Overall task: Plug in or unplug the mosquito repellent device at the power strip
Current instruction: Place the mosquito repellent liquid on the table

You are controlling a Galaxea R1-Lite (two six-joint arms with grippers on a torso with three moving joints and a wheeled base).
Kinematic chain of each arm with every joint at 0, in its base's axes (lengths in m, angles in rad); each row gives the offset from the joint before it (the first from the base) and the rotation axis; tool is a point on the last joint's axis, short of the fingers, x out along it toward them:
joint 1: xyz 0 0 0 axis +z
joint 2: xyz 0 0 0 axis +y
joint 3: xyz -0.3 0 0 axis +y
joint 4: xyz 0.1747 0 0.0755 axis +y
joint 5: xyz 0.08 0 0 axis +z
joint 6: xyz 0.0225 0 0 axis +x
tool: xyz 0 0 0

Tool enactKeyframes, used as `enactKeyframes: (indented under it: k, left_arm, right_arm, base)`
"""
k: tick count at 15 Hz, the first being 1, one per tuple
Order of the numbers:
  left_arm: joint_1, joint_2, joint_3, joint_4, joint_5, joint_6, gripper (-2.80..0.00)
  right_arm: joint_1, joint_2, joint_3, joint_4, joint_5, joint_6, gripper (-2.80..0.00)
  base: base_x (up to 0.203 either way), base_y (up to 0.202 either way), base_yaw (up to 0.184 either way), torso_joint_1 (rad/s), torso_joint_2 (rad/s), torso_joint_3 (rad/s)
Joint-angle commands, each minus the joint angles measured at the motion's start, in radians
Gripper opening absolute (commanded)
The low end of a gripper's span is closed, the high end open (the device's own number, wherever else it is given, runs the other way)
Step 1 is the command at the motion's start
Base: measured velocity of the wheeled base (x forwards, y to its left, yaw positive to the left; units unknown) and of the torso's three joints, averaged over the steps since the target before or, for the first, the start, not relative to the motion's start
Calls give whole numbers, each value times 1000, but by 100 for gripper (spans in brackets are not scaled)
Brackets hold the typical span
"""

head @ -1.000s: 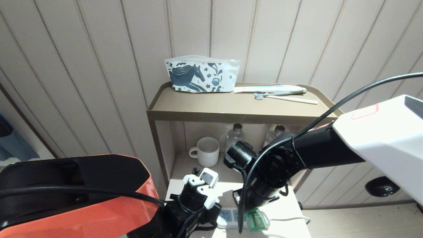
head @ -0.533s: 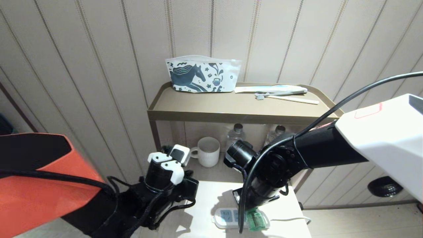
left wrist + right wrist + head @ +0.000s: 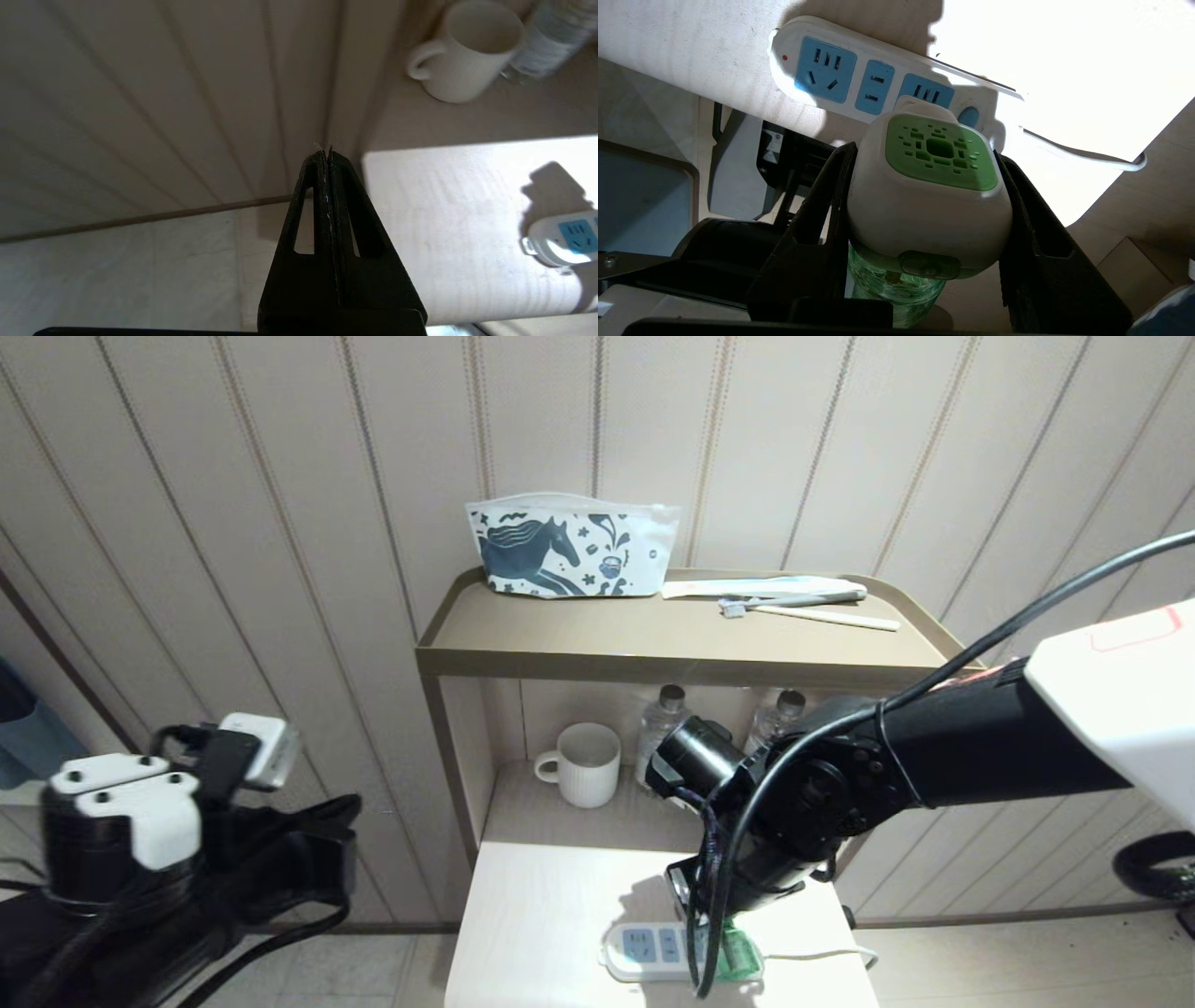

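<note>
You are looking at the right gripper (image 3: pixel 924 186) clamping the mosquito repellent device (image 3: pixel 931 196) by its white sides, right at the power strip (image 3: pixel 878 88) on the pale table (image 3: pixel 551 915). The right wrist view is showing you what the head view is hiding: the device's green vented face, its green bottle hanging behind, and its head sitting over the socket face nearest the strip's round button. You cannot tell from either view whether the prongs are seated. In the head view the right arm is covering most of this; only a green sliver of the device (image 3: pixel 742 957) is peeking out beside the strip (image 3: pixel 653 952).

The left wrist view is giving you the left gripper (image 3: pixel 329 154) with its fingers pressed together and holding nothing, off the table's edge away from the strip, over the floor and wall panelling.

Compared with a second ago, the left arm is swinging well away from the power strip: it was hovering right beside the strip's near end, and now it is sitting far off the table. The right gripper is keeping its grip but has risen slightly.

Counting for you: one power strip with three blue socket faces, one device, one mug (image 3: pixel 583 763), two clear bottles (image 3: pixel 665 723) behind the strip on the lower shelf, one horse-print pouch (image 3: pixel 574 546) on the upper shelf.
</note>
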Motion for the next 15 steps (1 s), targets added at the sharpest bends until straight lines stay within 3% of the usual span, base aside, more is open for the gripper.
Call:
enactKeyframes:
  k: [1, 5, 7, 11, 13, 15]
  left_arm:
    - [57, -394, 2, 249, 6, -3, -280]
    - [122, -889, -136, 920, 48, -45, -280]
    - [224, -988, -167, 1140, 98, -74, -280]
    - [494, -1132, -139, 1237, 91, -72, -280]
    - [530, -1201, -99, 1290, 69, -61, -280]
    - [514, -1229, -32, 1226, 70, -34, -280]
  right_arm:
    - [7, -23, 5, 4, -1, 0, -280]
    - [9, -33, 9, 2, -1, 2, -280]
    - [9, -38, 9, 2, -1, 2, -280]
    - [10, -68, 12, 4, -10, 0, -280]
    - [10, -74, 14, 4, -13, 1, -280]
    - [13, -76, 19, 2, -16, 0, -280]
  base:
    - [0, 0, 0, 0, 0, 0]
    - [0, 0, 0, 0, 0, 0]
    - [0, 0, 0, 0, 0, 0]
    - [0, 0, 0, 0, 0, 0]
    - [0, 0, 0, 0, 0, 0]
    - [0, 0, 0, 0, 0, 0]
